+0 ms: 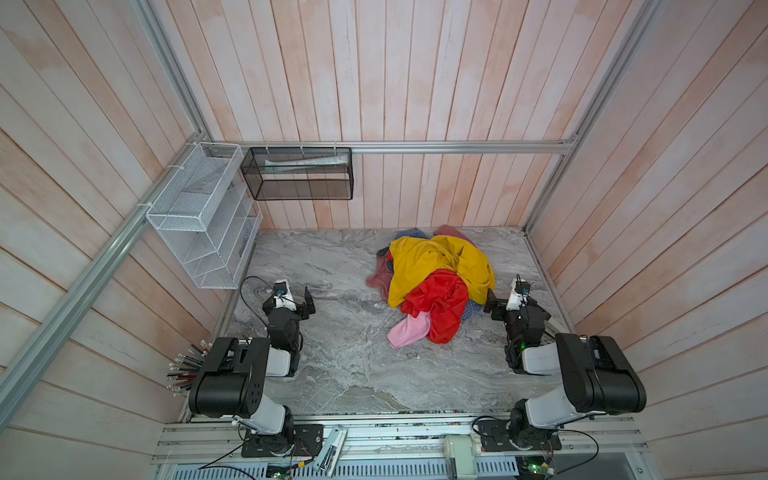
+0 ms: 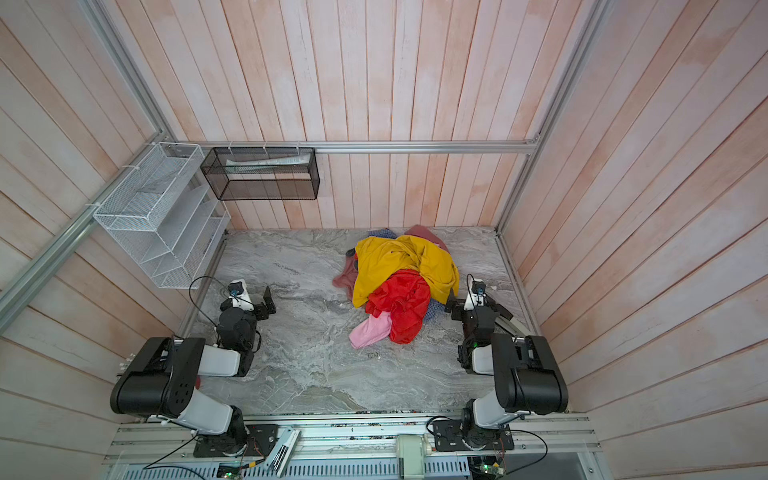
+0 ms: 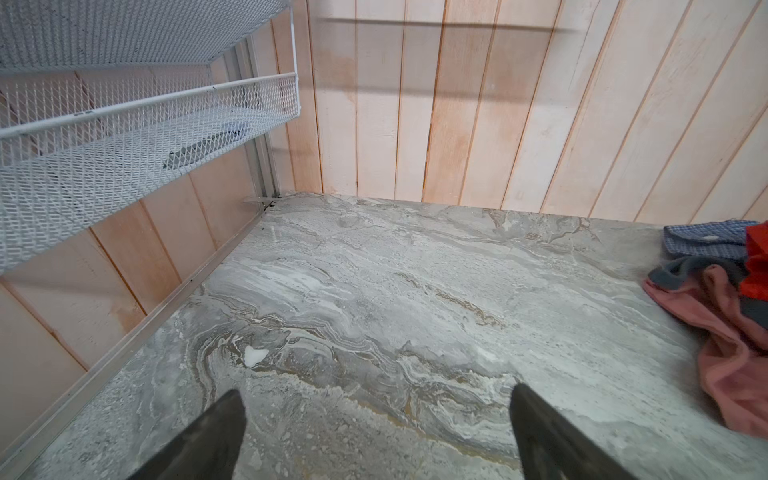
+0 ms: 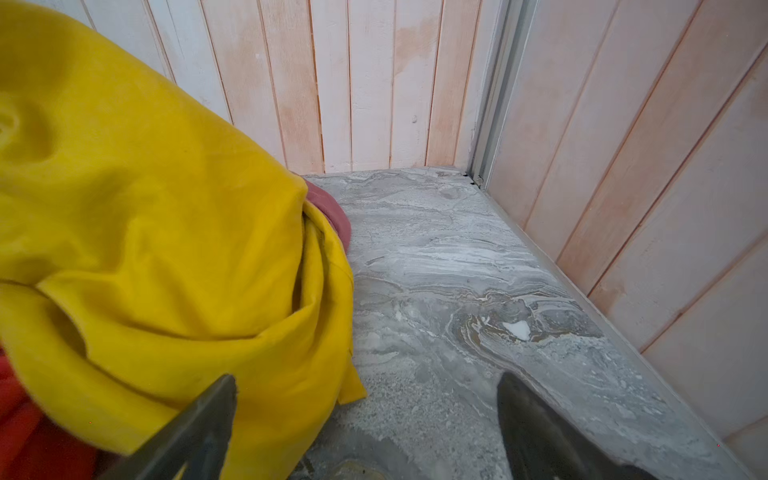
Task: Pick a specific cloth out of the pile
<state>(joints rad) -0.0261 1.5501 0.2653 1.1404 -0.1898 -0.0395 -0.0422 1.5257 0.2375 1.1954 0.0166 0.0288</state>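
Observation:
The pile (image 1: 432, 278) (image 2: 395, 278) lies at the back right of the marble table in both top views. A mustard yellow garment (image 1: 436, 262) (image 4: 145, 228) tops it, with a bright red one (image 1: 442, 305) in front. The cloth (image 1: 409, 330) (image 2: 371, 330), light pink and plain, sticks out from under the red one at the pile's near edge. Neither wrist view shows the cloth. My left gripper (image 1: 301, 303) (image 3: 376, 390) is open over bare table, left of the pile. My right gripper (image 1: 494, 305) (image 4: 365, 376) is open and empty at the pile's right edge, one finger beside the yellow fabric.
A dusty rose garment (image 1: 378, 278) (image 3: 731, 361) and a blue checked one (image 1: 409, 233) (image 3: 702, 241) edge the pile. A white mesh rack (image 1: 208, 216) and a black mesh basket (image 1: 297, 172) hang on the walls at left. Pencils (image 1: 187, 365) stick out near the left arm's base.

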